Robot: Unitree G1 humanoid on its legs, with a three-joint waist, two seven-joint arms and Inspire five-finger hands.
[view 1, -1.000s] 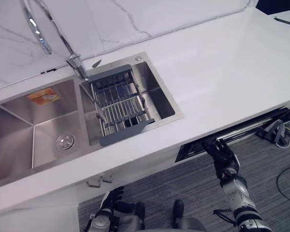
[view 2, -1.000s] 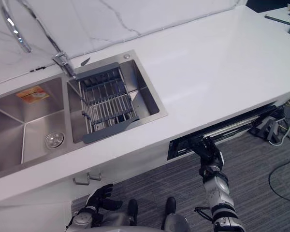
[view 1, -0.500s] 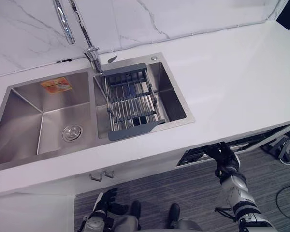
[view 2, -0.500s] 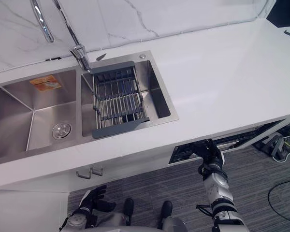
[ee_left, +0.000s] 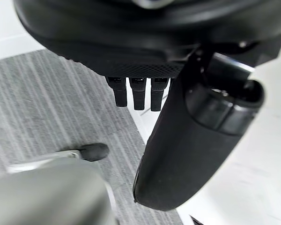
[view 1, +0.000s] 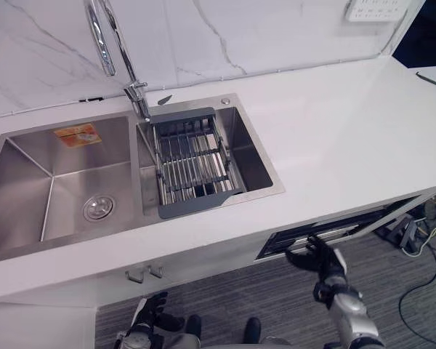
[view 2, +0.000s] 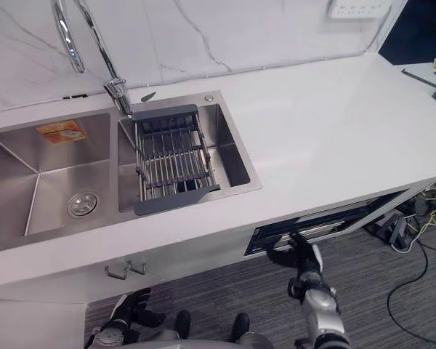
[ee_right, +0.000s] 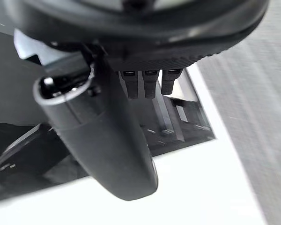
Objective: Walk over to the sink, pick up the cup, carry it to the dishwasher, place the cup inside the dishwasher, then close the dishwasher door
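The steel double sink (view 1: 58, 182) is set in the white counter (view 1: 334, 131), with a grey drain rack (view 1: 192, 160) across its right basin. Under the counter the dishwasher (view 1: 363, 222) stands a narrow dark gap ajar, and my right wrist view looks into that gap at the racks (ee_right: 178, 117). My right hand (view 1: 321, 263) hangs open just in front of and below the gap, fingers spread and holding nothing; its thumb (ee_right: 103, 136) is straight. My left hand (view 1: 151, 318) hangs low by the cabinet front, open and empty, over grey carpet (ee_left: 47, 103).
A tall chrome faucet (view 1: 123, 58) rises behind the sink. A cabinet handle (view 1: 145, 274) sticks out below the counter edge. Cables (view 1: 429, 225) lie on the floor at the right. A wall socket (view 1: 374, 9) sits on the marble backsplash.
The camera has shifted, so the whole scene has moved. My right hand has come down and away from the top edge of the dishwasher gap. The left hand stays low.
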